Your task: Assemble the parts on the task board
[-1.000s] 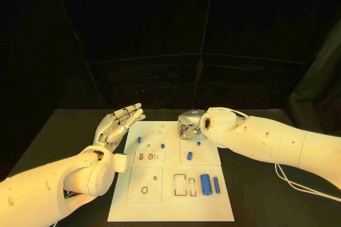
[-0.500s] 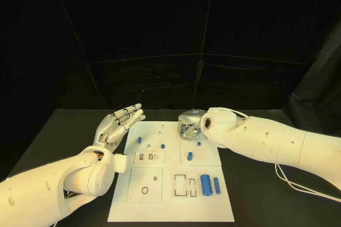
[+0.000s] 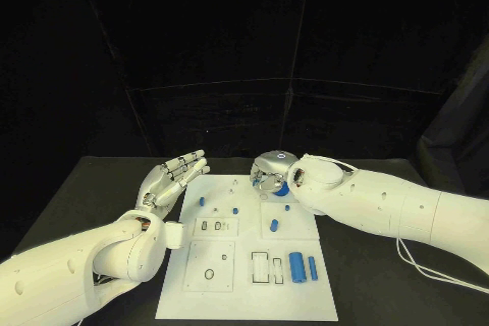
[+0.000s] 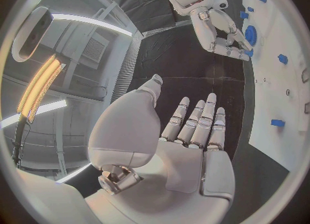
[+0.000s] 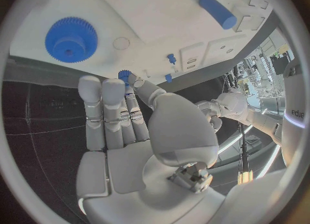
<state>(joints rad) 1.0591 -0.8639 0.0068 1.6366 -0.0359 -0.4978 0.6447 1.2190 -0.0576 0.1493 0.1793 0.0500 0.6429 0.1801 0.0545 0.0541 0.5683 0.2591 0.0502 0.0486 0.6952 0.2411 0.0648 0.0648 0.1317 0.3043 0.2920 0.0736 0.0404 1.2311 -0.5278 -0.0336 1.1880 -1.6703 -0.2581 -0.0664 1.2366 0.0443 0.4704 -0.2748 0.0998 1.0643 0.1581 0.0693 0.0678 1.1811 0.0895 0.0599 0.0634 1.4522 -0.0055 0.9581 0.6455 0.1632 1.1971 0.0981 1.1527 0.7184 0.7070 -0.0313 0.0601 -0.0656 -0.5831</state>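
The white task board (image 3: 244,283) lies in the middle of the table. My right hand (image 3: 271,177) hovers over its far edge. Its thumb and a fingertip pinch a small blue gear (image 5: 124,74). A larger blue gear (image 5: 71,39) stands on the board under the palm. My left hand (image 3: 173,175) is raised flat beside the board's far left corner, fingers straight and together, holding nothing. Loose blue parts lie on the board: a peg (image 3: 201,199), a small piece (image 3: 235,210), a short cylinder (image 3: 272,224) and two cylinders (image 3: 295,266) near the front right.
The board has several cut-out slots (image 3: 215,225) and holes (image 3: 208,274) in its near half. Black table (image 3: 102,191) surrounds the board on all sides. A thin cable (image 3: 417,266) trails under my right arm.
My right hand has lifted a little off the board's far edge, and blue now shows under its palm. My left hand has stayed where it was.
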